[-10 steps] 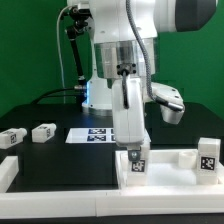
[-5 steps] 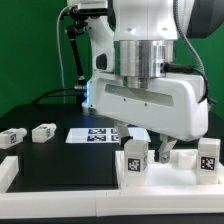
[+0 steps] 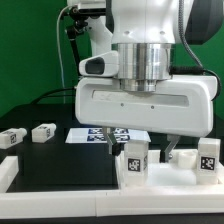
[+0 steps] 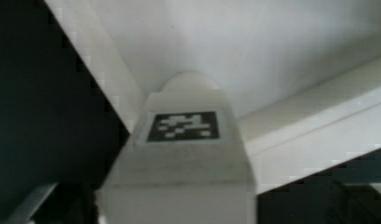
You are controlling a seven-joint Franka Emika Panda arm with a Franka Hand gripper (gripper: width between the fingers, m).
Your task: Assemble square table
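The square table slab (image 3: 180, 172) lies at the front on the exterior view's right, and it fills the wrist view (image 4: 293, 60). A white tagged leg (image 3: 135, 160) stands upright on its near-left corner and sits centred in the wrist view (image 4: 183, 140). My gripper (image 3: 141, 148) hangs straight over this leg, open, with one finger (image 3: 170, 152) on each side and gaps between fingers and leg. Another tagged leg (image 3: 208, 157) stands at the slab's right end. Two loose legs (image 3: 43, 132) (image 3: 10, 138) lie on the black table at the left.
The marker board (image 3: 92, 135) lies flat behind the slab, partly hidden by my hand. A long white border bar (image 3: 60, 178) runs along the front edge, with a corner piece (image 3: 8, 170) at the left. The arm's base and cables stand behind.
My hand has turned about a quarter turn around its vertical axis, from edge-on to broadside. The leg under it kept its tag facing the same way and stayed in place.
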